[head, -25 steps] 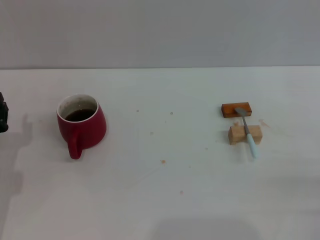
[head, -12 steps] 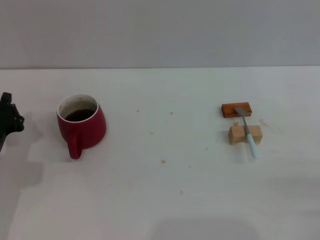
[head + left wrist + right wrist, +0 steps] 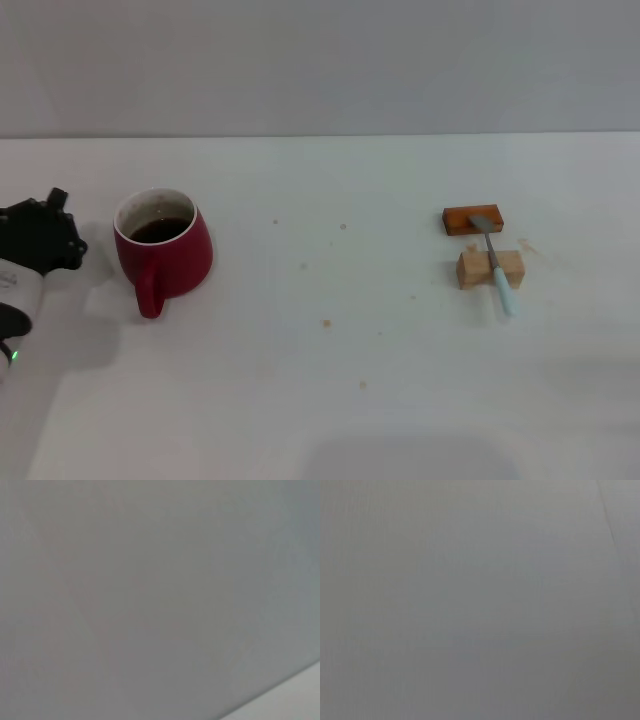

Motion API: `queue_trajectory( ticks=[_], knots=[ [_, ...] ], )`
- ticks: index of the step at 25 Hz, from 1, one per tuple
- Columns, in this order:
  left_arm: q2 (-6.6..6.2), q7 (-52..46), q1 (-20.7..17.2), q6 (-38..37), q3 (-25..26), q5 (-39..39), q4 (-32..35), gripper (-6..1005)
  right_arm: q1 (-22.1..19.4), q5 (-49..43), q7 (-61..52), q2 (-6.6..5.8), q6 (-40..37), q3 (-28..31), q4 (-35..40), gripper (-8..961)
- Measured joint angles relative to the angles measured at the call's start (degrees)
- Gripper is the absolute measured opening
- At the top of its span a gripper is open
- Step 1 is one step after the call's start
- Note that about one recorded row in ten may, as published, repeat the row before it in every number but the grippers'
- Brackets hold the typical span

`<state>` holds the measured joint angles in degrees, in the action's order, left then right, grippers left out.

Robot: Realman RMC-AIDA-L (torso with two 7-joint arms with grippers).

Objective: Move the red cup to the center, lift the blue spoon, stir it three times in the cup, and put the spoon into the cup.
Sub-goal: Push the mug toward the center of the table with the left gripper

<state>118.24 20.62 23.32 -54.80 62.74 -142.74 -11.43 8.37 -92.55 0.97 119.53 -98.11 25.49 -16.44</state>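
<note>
Red cup (image 3: 162, 252) sits far left of the blue spoon (image 3: 494, 260), nowhere near center, so nothing is done yet. That spoon lies propped across a tan wooden block (image 3: 490, 268), bowl on an orange-brown block (image 3: 473, 219). Left gripper (image 3: 45, 237) hovers just beside the cup; whether its jaws are parted cannot be told. Right gripper is out of sight.

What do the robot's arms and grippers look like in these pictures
Only the left arm shows, at the head view's left edge. Its left gripper is a black, blocky, angular piece. Behind it comes a rounded white arm segment, with a dark band below that and a small green light near the edge. No cables or markings are visible. The right arm is out of view, and both wrist views show only plain grey.
</note>
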Motion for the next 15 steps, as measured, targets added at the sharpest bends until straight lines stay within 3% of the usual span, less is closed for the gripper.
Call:
queue_trajectory(
  ticks=[15],
  knots=[
    [-0.12, 3.3, 3.0, 3.9, -5.4, 0.0, 2.1, 2, 0.0, 0.0, 0.0, 0.0, -0.2, 0.0, -0.5, 755]
  ],
)
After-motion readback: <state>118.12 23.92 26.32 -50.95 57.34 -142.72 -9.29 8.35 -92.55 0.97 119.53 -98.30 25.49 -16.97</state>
